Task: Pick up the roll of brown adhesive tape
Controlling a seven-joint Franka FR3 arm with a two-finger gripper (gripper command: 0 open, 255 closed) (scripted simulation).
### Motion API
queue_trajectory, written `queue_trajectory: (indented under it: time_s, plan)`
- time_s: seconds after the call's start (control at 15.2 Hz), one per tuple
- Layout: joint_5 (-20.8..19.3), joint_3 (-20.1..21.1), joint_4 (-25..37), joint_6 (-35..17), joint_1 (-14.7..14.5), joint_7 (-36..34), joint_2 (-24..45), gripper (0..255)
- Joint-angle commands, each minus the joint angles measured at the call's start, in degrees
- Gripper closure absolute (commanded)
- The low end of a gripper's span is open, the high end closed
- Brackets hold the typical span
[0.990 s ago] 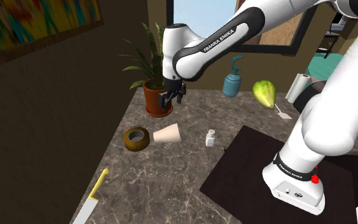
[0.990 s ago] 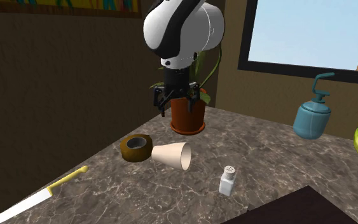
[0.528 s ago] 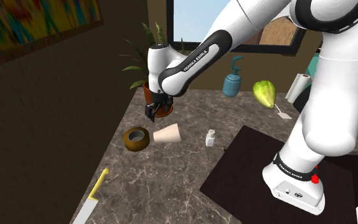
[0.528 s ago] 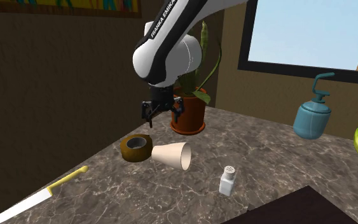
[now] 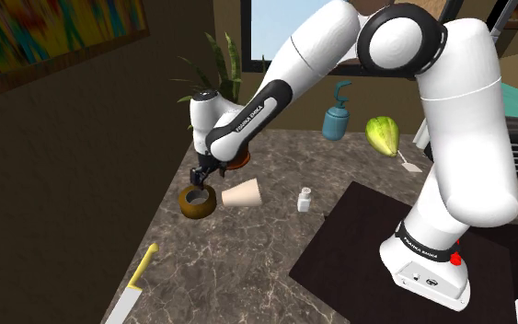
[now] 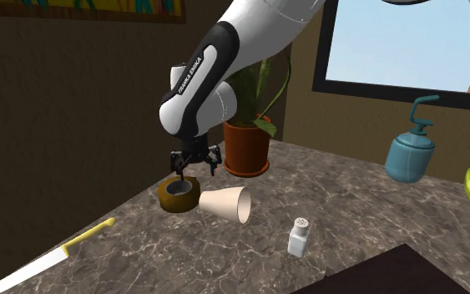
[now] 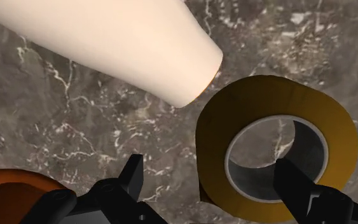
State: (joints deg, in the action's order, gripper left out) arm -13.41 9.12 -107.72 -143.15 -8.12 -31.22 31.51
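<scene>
One second ago the end effector [image 5: 199, 177] hangs high in front of the plant pot [image 5: 239, 159]; now it sits low, just above the roll of brown tape [image 5: 197, 201], having swung away from the pot and down towards the table [image 5: 247, 267]. The tape itself does not move: it lies flat, hole upward, near the table's edge on the shoulder view's left, with the narrow end of a tipped cream cup [image 5: 242, 194] just beside it. Whether the cup and the roll touch I cannot tell.

The fingers stand spread and released, gripping nothing. In the wrist view the end effector [image 7: 209, 172] straddles one side of the roll [image 7: 215, 127]: one finger hangs over the central hole, the other over bare marble outside the ring, on the side towards the orange pot [image 7: 6, 191]. The cup [image 7: 120, 44] lies beyond the roll, clear of both fingers.

I judge the approach nearly done and the grasp not yet begun. The remaining steps look like a short descent until the fingers bracket the roll's wall, a close, then a lift. The nearby cup seems the main hazard, since a nudge of the roll could roll it.
</scene>
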Motion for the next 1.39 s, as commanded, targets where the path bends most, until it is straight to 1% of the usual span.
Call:
queue_trajectory:
  time_s: [0.0,0.46,0.59,0.66,1.32]
  plan:
    - [-0.6,-0.5,4.9,0.4,-1.2,-0.9,4.5,0]
    - [-1.6,-1.4,5.7,-2.9,-1.9,-1.8,8.6,0]
    - [-1.6,-1.5,5.8,-3.2,-1.9,-1.8,8.9,0]
    - [-1.7,-1.5,5.8,-3.2,-1.9,-1.8,9.0,255]
    - [-1.5,-1.3,5.6,-2.7,-1.8,-1.7,8.3,255]
